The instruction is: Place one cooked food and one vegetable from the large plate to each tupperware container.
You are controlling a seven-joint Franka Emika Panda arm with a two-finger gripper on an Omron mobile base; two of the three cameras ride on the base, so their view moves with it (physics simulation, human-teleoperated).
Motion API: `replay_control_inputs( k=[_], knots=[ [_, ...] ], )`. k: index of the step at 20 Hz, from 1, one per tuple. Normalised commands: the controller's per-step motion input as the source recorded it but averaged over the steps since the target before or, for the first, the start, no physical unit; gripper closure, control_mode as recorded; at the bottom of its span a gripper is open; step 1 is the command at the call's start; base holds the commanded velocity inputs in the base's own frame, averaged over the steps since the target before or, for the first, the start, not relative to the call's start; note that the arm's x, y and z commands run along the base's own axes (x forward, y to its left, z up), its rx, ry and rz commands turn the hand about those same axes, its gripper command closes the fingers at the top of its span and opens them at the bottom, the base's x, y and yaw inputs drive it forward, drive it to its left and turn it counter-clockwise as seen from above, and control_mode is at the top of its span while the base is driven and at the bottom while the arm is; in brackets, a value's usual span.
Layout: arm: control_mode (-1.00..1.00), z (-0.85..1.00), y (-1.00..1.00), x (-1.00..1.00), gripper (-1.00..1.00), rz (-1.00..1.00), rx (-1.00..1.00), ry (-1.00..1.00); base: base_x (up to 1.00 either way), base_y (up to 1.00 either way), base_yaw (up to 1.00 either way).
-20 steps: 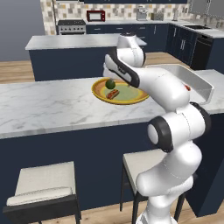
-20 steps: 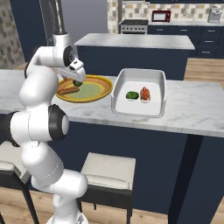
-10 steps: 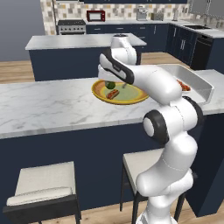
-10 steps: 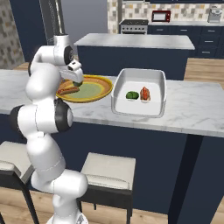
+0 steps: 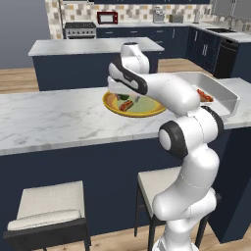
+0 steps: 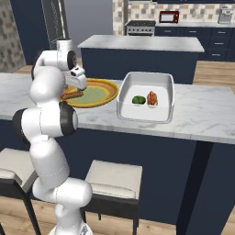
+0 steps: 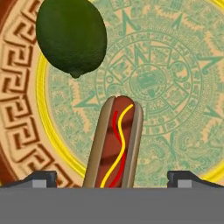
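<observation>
The large plate [image 5: 147, 112] [image 6: 106, 86] [image 7: 19, 109] lies on the marble counter, yellow-rimmed with a patterned pale green centre. A hot dog [image 7: 114, 142] [image 5: 126, 105] [image 6: 71, 95] and a dark green round vegetable [image 7: 72, 37] [image 5: 122, 97] rest on it. My gripper [image 7: 113, 179] [image 5: 121, 94] [image 6: 78, 87] hangs open just over the plate, its fingertips [image 7: 38, 178] standing on either side of the hot dog's near end, holding nothing. To the right, a white tupperware container [image 6: 165, 98] [image 5: 230, 98] holds a green vegetable [image 6: 138, 99] and a reddish cooked piece [image 6: 152, 97].
The counter's front edge [image 5: 73, 142] runs below the plate, with stools [image 5: 49, 206] under it. A second island [image 5: 88, 46] stands behind, and a stove and microwave [image 5: 106, 17] line the back wall. Bare marble [image 5: 49, 115] stretches left of the plate.
The hand has swung a little left and dipped lower over the plate, closer to the hot dog. The jaws stay open; the food has not moved.
</observation>
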Motion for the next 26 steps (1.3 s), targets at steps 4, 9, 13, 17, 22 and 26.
replay_control_inputs(
  k=[4, 9, 13, 17, 22, 26],
  knots=[
    [-1.0, -0.22, 0.05, 0.0, -1.0, 0.0, 0.0, 0.0, 0.0, 0.0, 0.0],
    [-1.0, -0.23, 0.0, 0.0, -1.0, 0.0, 0.0, 0.0, 0.0, 0.0, 0.0],
    [-1.0, -0.12, 0.0, 0.0, -1.0, 0.0, 0.0, 0.0, 0.0, 0.0, 0.0],
    [-1.0, -0.04, 0.01, 0.0, -1.0, 0.0, 0.0, 0.0, 0.0, 0.0, 0.0],
    [-1.0, -0.02, 0.0, 0.0, 1.0, 0.0, 0.0, 0.0, 0.0, 0.0, 0.0],
    [-1.0, -0.01, 0.0, 0.0, 1.0, 0.0, 0.0, 0.0, 0.0, 0.0, 0.0]
  ],
)
